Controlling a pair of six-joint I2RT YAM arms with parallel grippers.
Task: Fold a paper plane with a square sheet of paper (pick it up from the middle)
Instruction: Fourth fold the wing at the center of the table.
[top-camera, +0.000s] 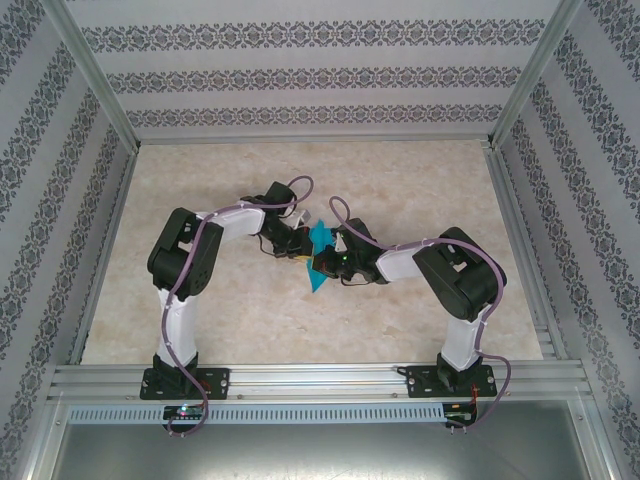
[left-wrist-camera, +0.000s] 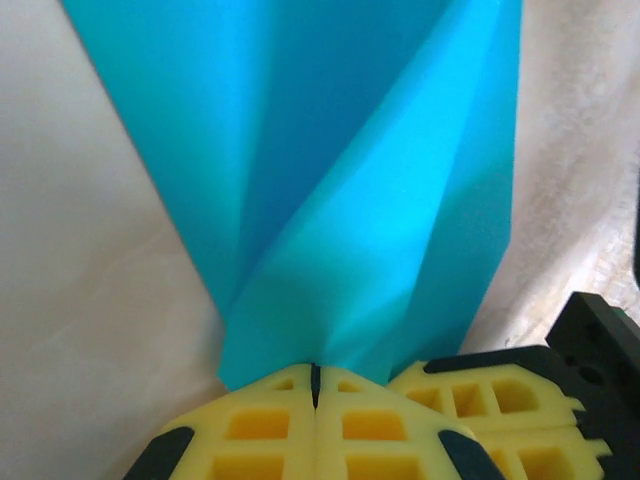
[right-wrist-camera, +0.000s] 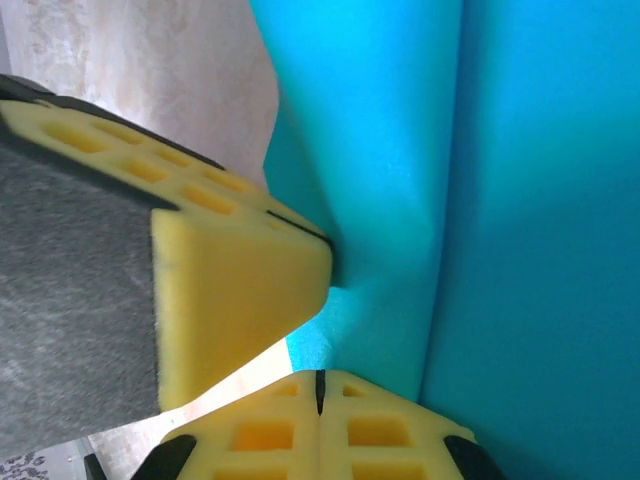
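The teal-blue sheet of paper (top-camera: 321, 238) is folded into a creased, narrower shape and held above the middle of the table. Whether it has the form of a paper plane I cannot tell. My left gripper (top-camera: 300, 250) comes in from the left and my right gripper (top-camera: 326, 263) from the right, tips almost touching. In the left wrist view the yellow jaws (left-wrist-camera: 315, 380) are shut on the paper's lower edge, and the paper (left-wrist-camera: 350, 180) fans upward with a deep centre crease. In the right wrist view the jaws (right-wrist-camera: 320, 385) are shut on the paper (right-wrist-camera: 520, 200) too, with the left gripper's finger (right-wrist-camera: 240, 290) close beside.
The beige marbled table (top-camera: 230, 320) is fenced by aluminium rails (top-camera: 320, 378) at the front and patterned walls (top-camera: 300, 80) on the other sides. The right gripper's yellow finger (left-wrist-camera: 480, 400) crowds the left wrist view at lower right.
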